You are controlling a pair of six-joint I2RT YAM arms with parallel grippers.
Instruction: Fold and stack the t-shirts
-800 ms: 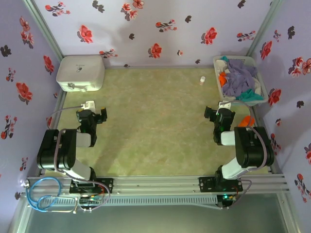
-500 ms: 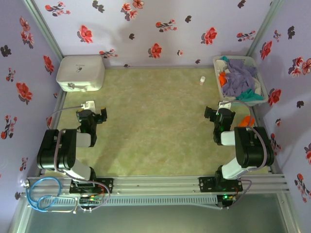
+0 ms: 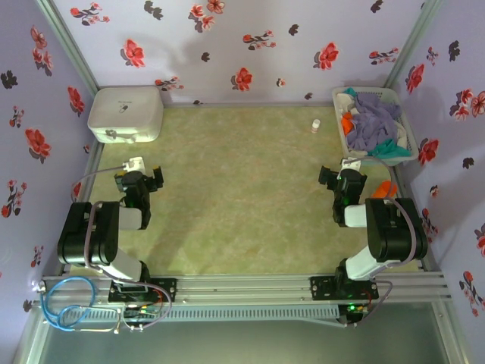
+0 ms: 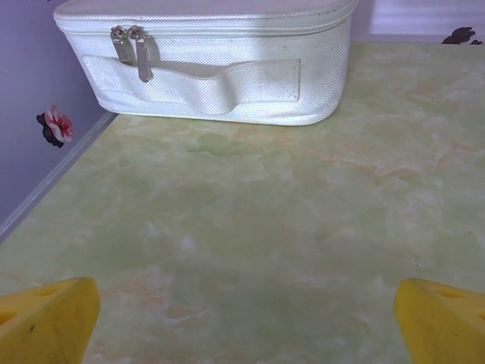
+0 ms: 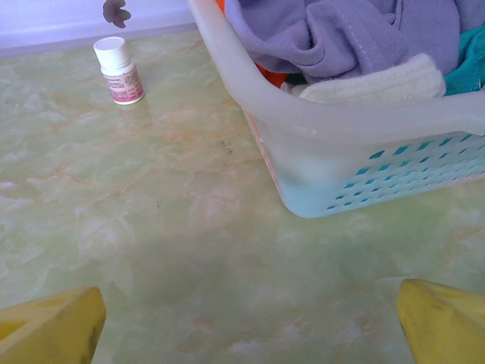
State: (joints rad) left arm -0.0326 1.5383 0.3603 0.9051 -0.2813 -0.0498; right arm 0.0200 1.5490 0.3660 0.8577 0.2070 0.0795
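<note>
At the far right corner of the green marbled bench [image 3: 242, 197], the t-shirts [image 3: 369, 121] lie heaped in a white lattice basket [image 5: 303, 114], lavender on top with orange, teal and off-white showing. The left gripper [image 3: 139, 177] faces a white zippered case [image 4: 204, 68], its yellow fingers [image 4: 45, 322] spread wide and holding nothing. The right gripper [image 3: 342, 177], near the basket, has its fingers equally wide apart and empty. A small white-capped bottle [image 5: 119, 70] stands near the basket.
</note>
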